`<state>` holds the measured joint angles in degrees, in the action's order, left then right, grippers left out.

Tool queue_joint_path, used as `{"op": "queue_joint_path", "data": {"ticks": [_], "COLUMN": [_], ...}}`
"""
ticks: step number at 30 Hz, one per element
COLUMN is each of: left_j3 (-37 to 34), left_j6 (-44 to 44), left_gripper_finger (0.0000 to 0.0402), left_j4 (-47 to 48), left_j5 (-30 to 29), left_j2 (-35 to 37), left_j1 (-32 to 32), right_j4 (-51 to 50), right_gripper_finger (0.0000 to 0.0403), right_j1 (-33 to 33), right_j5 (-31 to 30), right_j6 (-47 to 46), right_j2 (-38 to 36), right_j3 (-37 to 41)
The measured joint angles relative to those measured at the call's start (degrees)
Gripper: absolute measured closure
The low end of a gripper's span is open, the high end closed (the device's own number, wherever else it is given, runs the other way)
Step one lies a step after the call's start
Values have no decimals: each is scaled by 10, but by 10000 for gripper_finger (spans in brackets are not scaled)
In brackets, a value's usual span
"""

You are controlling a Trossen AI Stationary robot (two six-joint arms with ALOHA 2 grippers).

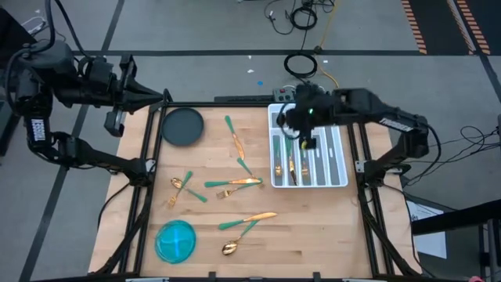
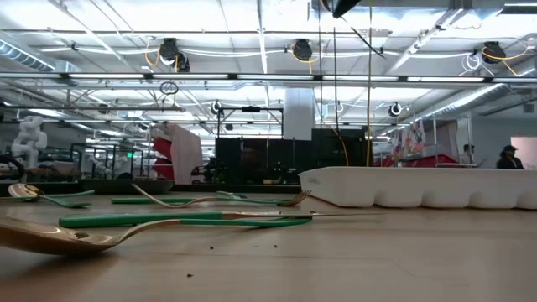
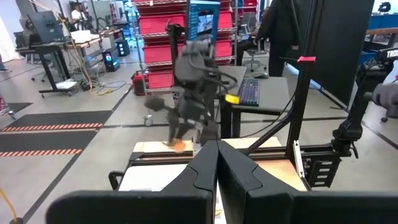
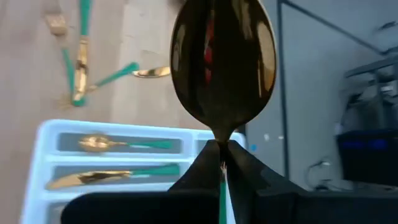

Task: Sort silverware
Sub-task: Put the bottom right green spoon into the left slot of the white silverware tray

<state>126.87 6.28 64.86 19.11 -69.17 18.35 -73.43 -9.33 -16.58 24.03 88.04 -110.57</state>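
Jaws first: the right gripper (image 4: 221, 163) is pinched tight on the thin neck of a gold-bowled spoon with a slim teal handle (image 4: 224, 59), its polished bowl standing up in front of the wrist camera and mirroring the room. In the overhead picture that gripper (image 1: 307, 141) hangs right of centre over the white moulded plastic tray with long narrow compartments (image 1: 342, 160), so this spoon looks about to be dropped into a slot. The left gripper (image 3: 217, 163) waits at the upper left of the overhead frame, off the table's corner, fingers pressed together on nothing.

Sorting looks partly done. A few pieces already lie in the tray; the right wrist view shows a second gold spoon (image 4: 127, 144) in one slot and a gold knife (image 4: 115, 175) in the next. More is left than done: the loose gold-and-teal silverware (image 1: 233, 183) sits scattered across the middle of the pale, matte butcher-block tabletop (image 1: 329, 227), roughly eight pieces, some crossing each other.

A flat dark round plate (image 1: 182, 126) sits upper left on the wood, and a glossy translucent blue round bowl (image 1: 175, 240) lower left.
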Motion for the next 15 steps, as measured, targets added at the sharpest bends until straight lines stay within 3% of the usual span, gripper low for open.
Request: {"op": "queue_joint_path", "data": {"ticks": [7,15], "left_j3": [0,0], "left_j6": [-9,-29], "left_gripper_finger": [388,388], "left_j4": [1,4], "left_j5": [-27,-53], "left_j2": [-6,-13], "left_j1": [0,0], "right_j4": [-71,-167], "right_gripper_finger": [403,403], "right_j1": [-66,-56], "right_j5": [-3,-50], "right_j6": [156,331], "right_j2": [23,104], "right_j3": [-32,-31]}}
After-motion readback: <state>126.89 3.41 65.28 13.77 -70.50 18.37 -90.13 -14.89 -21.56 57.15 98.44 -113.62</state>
